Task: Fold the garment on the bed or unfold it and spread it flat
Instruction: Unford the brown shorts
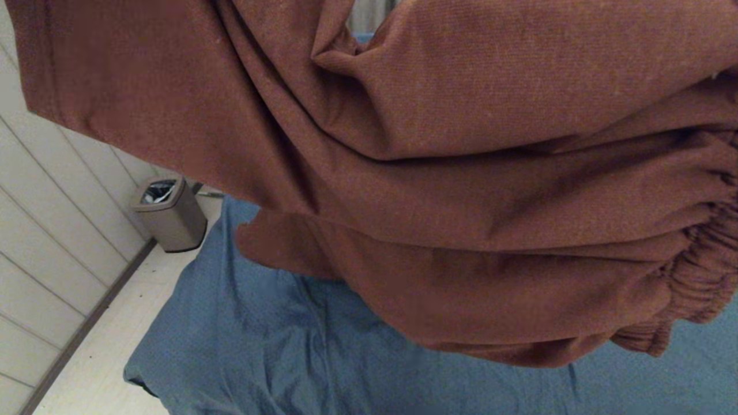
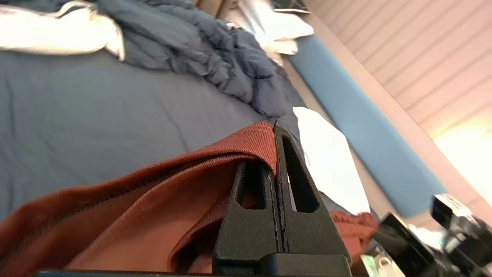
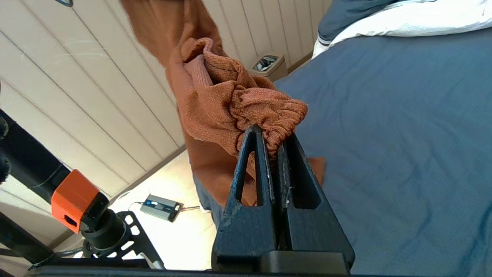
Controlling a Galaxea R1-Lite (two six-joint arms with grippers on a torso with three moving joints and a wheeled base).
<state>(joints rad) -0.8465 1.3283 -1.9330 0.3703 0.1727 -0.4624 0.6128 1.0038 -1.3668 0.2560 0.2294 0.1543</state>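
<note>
The rust-brown shorts (image 1: 438, 173) hang in the air close to the head camera, filling most of that view above the bed's blue sheet (image 1: 259, 357). Their gathered waistband (image 1: 700, 282) shows at the right. Both arms are hidden behind the cloth in the head view. My left gripper (image 2: 273, 132) is shut on a ribbed hem edge of the shorts (image 2: 246, 144). My right gripper (image 3: 272, 141) is shut on the bunched elastic waistband (image 3: 265, 109), and the rest of the shorts (image 3: 207, 161) droops below it. The drawstring and print are hidden.
A grey waste bin (image 1: 169, 213) stands on the floor by the panelled wall, left of the bed. A bunched blue duvet (image 2: 215, 50) and white pillows (image 2: 50, 34) lie at the bed's far end. A small grey box (image 3: 160, 207) with a cable lies on the floor.
</note>
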